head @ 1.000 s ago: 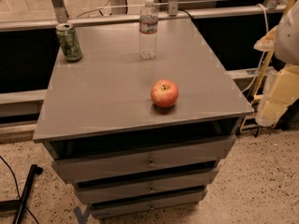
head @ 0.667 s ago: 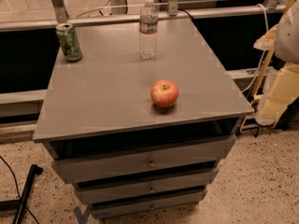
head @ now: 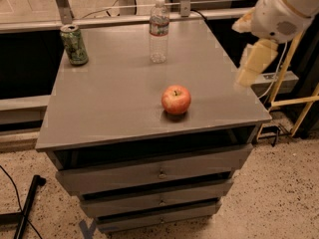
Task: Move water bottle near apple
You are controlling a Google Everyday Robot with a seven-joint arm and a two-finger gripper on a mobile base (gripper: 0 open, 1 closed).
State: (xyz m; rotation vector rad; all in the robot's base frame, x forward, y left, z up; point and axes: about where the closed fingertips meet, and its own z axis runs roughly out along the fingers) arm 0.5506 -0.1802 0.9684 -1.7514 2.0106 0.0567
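Note:
The water bottle (head: 159, 30), clear and ribbed with a white cap and a white-red label band, stands upright at the back middle of the grey cabinet top (head: 114, 98). The red apple (head: 176, 99) with yellowish patches sits nearer the front, right of centre, well apart from the bottle. My gripper (head: 250, 63), cream-coloured under a white arm, hangs over the cabinet's right edge. It is right of the apple, far from the bottle, and holds nothing.
A green drink can (head: 74, 45) stands at the back left corner. The cabinet has drawers (head: 159, 172) below. A metal rail (head: 99, 21) runs behind it. Yellow tubing (head: 286, 78) and cables are at the right, and a black bar (head: 27, 203) lies on the speckled floor.
My arm and gripper have swung left, from beside the cabinet's right side to over its right edge. Bottle, apple and can have not moved.

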